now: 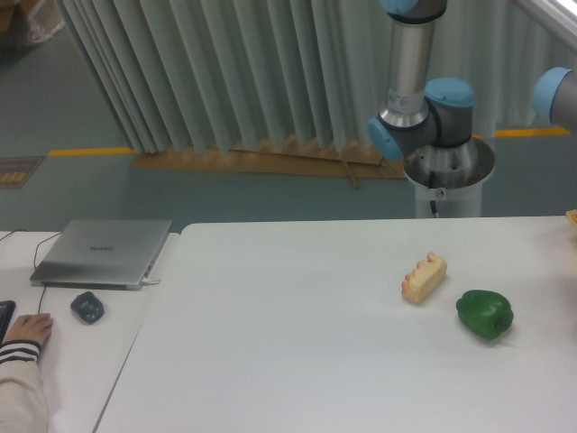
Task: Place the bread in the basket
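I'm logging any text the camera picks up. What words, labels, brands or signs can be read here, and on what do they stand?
Closed laptop: a short mark on the lid, too blurred to read.
Robot base: a small red-and-white sticker, too small to read.
Bread, green pepper, mouse: no text visible.
Nothing in view is legible.

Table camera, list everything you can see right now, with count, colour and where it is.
bread: one, pale tan, right part of the white table
green pepper: one, glossy green, right of the bread, apart from it
laptop: one, silver, closed, on the left desk
mouse: one, dark grey, in front of the laptop
curtain: grey, pleated, behind
basket: only a sliver at the right edge, cannot confirm
person's hand: one, striped sleeve, bottom left
robot arm: grey and blue, behind the table; claw not in view
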### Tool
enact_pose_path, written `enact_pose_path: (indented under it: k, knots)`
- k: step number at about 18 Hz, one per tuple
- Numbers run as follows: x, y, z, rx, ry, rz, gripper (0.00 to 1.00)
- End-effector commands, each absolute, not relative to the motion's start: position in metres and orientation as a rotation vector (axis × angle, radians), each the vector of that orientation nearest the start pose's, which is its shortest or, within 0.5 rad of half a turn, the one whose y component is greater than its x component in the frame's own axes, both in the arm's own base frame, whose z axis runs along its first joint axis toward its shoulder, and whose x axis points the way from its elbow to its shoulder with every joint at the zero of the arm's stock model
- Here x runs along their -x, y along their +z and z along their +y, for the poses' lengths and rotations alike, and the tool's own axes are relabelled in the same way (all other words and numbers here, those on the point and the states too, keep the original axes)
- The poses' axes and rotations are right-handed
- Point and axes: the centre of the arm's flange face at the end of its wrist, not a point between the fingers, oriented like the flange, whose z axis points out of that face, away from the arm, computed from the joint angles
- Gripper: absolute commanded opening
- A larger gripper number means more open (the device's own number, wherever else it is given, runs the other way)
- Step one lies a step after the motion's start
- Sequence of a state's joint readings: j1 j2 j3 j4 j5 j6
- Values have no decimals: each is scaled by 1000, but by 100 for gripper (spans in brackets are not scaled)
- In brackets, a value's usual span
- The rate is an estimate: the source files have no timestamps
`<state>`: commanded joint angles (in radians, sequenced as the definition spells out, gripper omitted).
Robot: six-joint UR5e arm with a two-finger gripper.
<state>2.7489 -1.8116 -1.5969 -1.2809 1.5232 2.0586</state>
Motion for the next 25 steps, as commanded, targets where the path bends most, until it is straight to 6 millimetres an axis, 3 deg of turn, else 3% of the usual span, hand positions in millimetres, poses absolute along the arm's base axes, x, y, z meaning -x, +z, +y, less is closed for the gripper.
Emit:
enact_pose_path:
  k: [19,23,25]
  knots:
    - [482,377,354,2822,47,1268,100]
    - [469,365,350,2870,1,1156,100]
    - [455,360,362,2871,-18,1155,100]
